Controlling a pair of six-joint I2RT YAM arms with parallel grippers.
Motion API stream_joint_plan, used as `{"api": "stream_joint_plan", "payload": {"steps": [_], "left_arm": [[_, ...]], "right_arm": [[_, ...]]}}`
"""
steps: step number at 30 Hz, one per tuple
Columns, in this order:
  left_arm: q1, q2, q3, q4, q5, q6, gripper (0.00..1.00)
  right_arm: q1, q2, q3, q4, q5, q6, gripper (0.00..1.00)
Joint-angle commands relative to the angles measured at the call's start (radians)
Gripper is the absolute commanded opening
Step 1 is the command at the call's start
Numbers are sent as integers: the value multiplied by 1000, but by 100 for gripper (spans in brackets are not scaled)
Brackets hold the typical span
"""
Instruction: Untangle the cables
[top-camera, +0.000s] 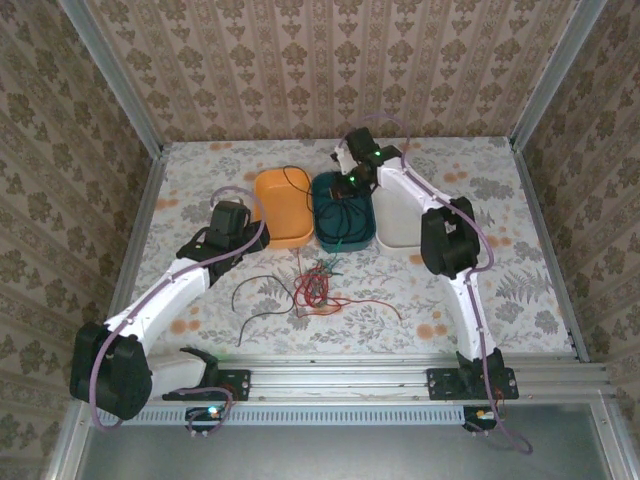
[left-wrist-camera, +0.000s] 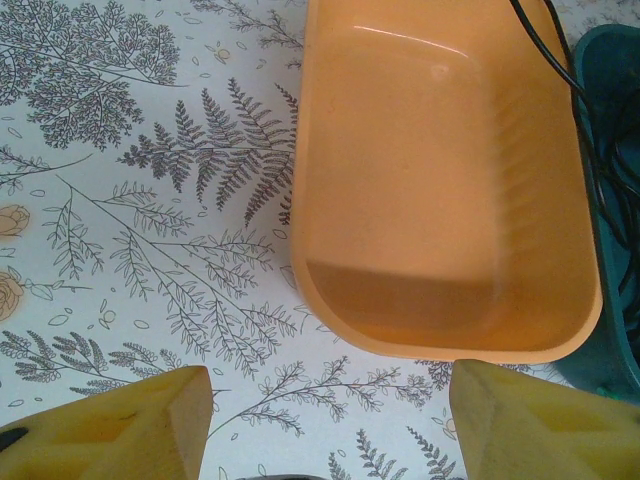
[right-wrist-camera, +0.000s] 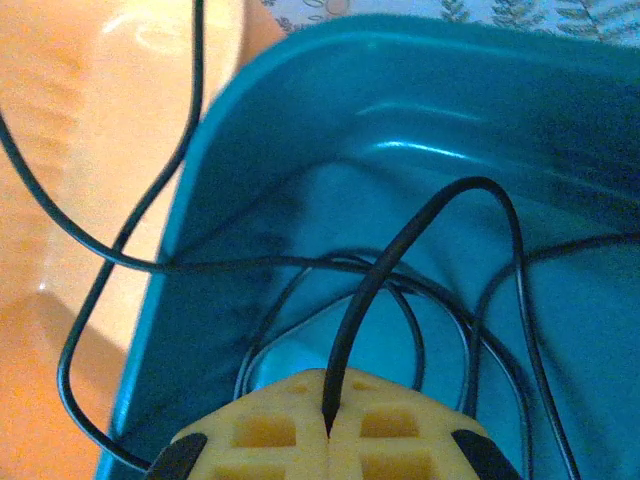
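Left gripper (left-wrist-camera: 328, 400) jaws wide, nothing held, hovering at the near end of the orange bin (left-wrist-camera: 440, 200). Red/green cable tangle (top-camera: 318, 285) lies loose on the table (top-camera: 480, 270) in front of the bins. Right gripper (right-wrist-camera: 328, 425) is pinched tight on a black cable (right-wrist-camera: 418, 217) over the teal bin (right-wrist-camera: 300, 130).

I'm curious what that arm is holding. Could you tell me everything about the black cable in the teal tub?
The black cable is a thin, flexible wire lying in loose loops inside the teal tub. One loop drapes over the rim into the orange tub beside it. One strand arches up and is pinched between the shut yellow fingers of the right hand. Its ends are hidden.
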Motion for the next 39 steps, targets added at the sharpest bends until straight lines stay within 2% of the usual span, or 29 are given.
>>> {"api": "stream_joint_plan", "payload": {"steps": [1,6,9,16,21,27,30,35,39], "left_arm": [[-4,0,21,-4,16,8,65],[-15,3,19,2,13,5,65],[-19,5,19,2,11,5,65],[-20,14,21,2,3,8,65],[-19,17,17,8,12,9,65],[-20,20,18,14,21,15,65],[-50,22,23,24,40,28,65],[-60,31,41,40,86,53,65],[-78,53,59,33,83,63,65]], "right_arm": [[-12,-170,-129,81,16,16,0],[-43,-404,-402,246,105,77,0],[-57,-498,-510,303,171,101,0],[-107,-676,-744,587,131,173,0],[-133,-788,-876,774,226,232,0],[-150,-834,-898,847,388,255,0],[-156,-816,-870,842,408,246,0],[-160,-756,-797,803,362,204,0],[-156,-720,-753,795,206,171,0]]}}
